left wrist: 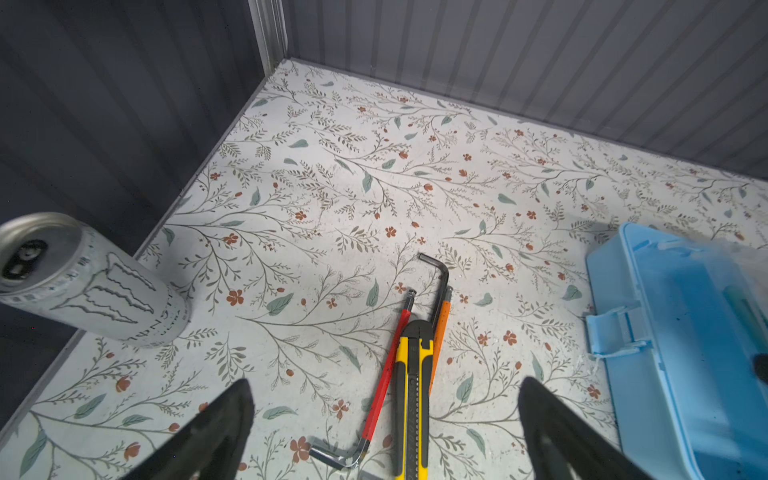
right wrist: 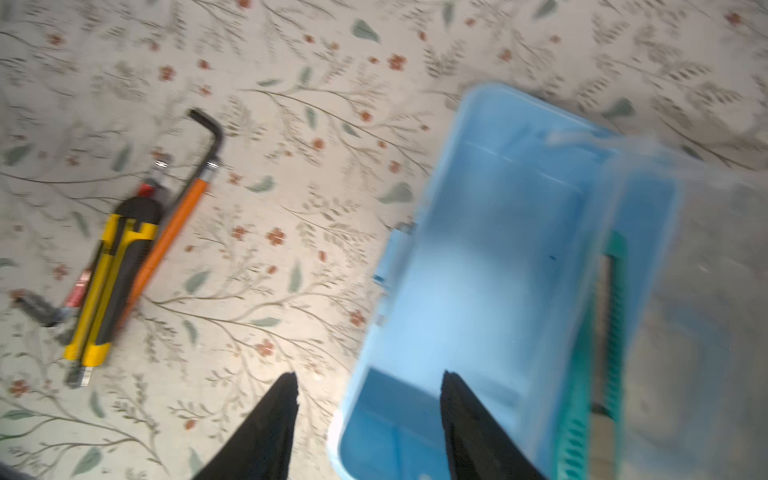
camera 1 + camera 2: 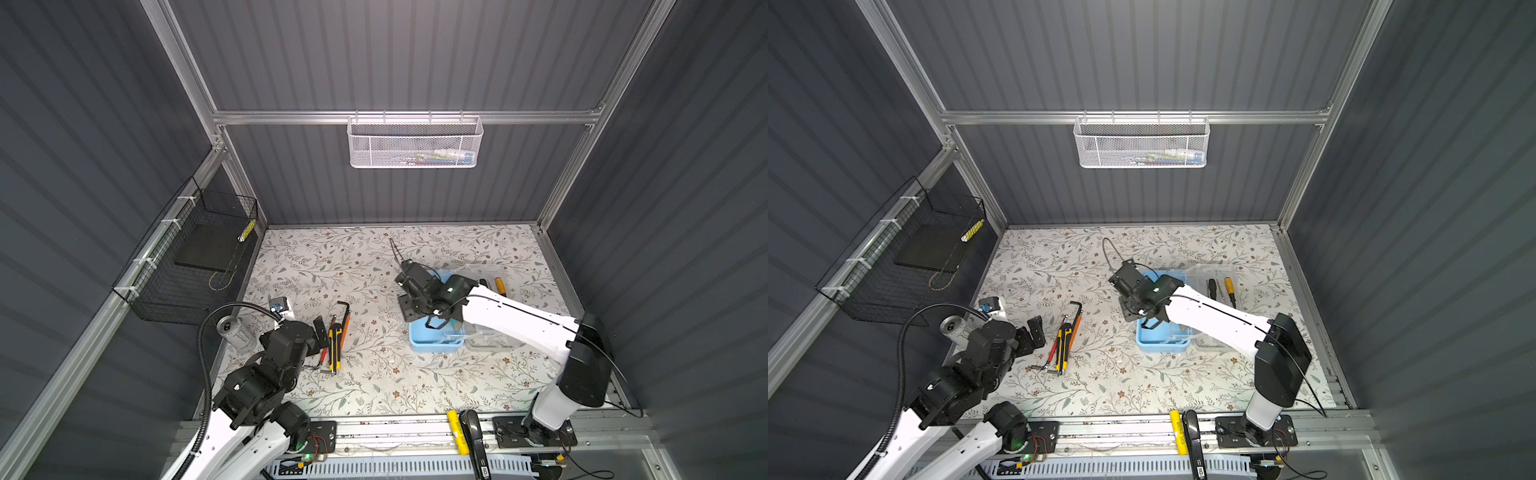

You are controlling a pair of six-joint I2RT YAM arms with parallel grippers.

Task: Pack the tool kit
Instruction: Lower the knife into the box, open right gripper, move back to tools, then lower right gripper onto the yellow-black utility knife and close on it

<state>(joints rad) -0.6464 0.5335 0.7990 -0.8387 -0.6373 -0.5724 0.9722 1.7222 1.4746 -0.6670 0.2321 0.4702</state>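
The light-blue tool kit box [image 3: 432,343] [image 3: 1158,338] [image 1: 681,353] [image 2: 490,257] stands open right of centre. A clear part [image 2: 685,291] lies against its right side, and a teal utility knife [image 2: 617,307] shows through it. Screwdrivers [image 3: 1221,291] lie in the clear tray to the box's right. My right gripper [image 2: 369,376] [image 3: 409,305] is open above the box's left rim, holding nothing. A yellow utility knife [image 3: 334,347] [image 1: 411,395] [image 2: 110,286], a red hex key [image 1: 384,374] and an orange-black hex key [image 3: 345,316] lie on the mat. My left gripper [image 1: 386,382] [image 3: 319,330] hovers wide open over them.
A white energy-drink can [image 3: 232,330] [image 1: 87,286] stands at the mat's left edge beside my left arm. A black wire basket [image 3: 195,266] hangs on the left wall, and a white mesh basket [image 3: 415,143] on the back wall. A yellow tool [image 3: 455,430] lies on the front rail.
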